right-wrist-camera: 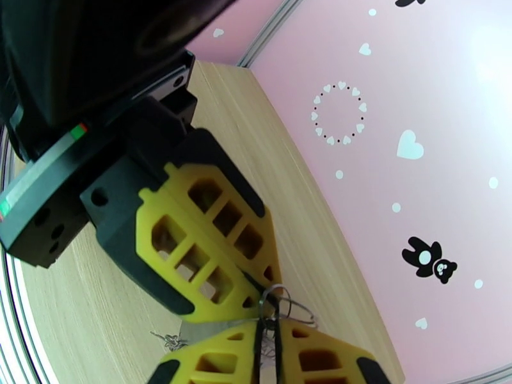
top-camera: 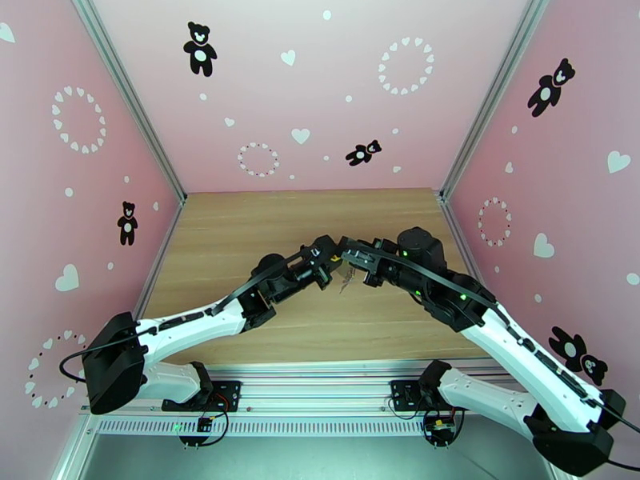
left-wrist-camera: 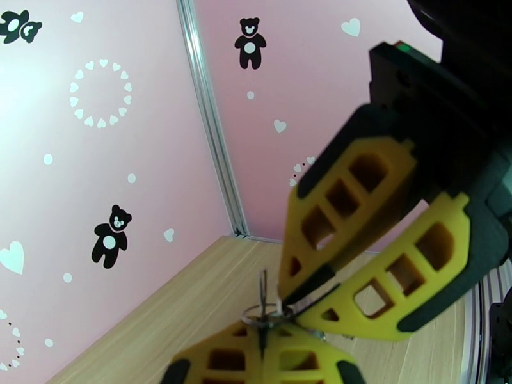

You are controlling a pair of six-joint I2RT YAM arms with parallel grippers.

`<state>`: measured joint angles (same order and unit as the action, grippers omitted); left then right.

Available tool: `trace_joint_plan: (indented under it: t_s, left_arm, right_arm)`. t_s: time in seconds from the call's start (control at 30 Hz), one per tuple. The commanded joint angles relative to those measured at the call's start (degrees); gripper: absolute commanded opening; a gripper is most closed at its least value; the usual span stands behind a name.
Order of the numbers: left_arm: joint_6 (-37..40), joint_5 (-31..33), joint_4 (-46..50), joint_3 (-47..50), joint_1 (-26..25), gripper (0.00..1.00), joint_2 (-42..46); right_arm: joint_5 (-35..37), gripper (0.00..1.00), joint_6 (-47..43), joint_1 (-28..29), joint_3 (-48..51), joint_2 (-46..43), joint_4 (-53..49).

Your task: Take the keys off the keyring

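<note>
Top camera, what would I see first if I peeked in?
The left arm and right arm meet tip to tip over the middle of the wooden table, pinching a tiny wire keyring between them. Close up, the left fingers and the right fingers are bright yellow, both shut on it. Black teddy bears and white hearts dot the pink walls.

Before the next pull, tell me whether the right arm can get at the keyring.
Likely yes: the right gripper closes right at the keyring, which the left gripper pinches above the table; nothing stands between.
</note>
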<state>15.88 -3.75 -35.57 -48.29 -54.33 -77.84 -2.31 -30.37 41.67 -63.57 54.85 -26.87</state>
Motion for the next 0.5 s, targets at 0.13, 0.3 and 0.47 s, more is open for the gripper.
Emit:
trace_joint_plan:
  t_s: [0.13, 0.3, 0.47]
  left_arm:
    - [-0.1, -2.37, -2.67, -2.83, -0.41, 0.0, 1.9]
    - [0.36, -2.98, -2.11, -2.96, -0.41, 0.0, 1.99]
    - [2.12, -5.35, 0.1, -3.3, -0.41, 0.0, 2.29]
  right_arm:
    - [0.64, 0.11, 1.62, 0.32, 0.73, 0.35, 2.62]
    - [-2.0, 0.14, 1.35, 0.26, 0.23, 0.98, 2.82]
    - [-1.75, 0.17, 0.52, 0.15, -0.29, 2.26, 2.35]
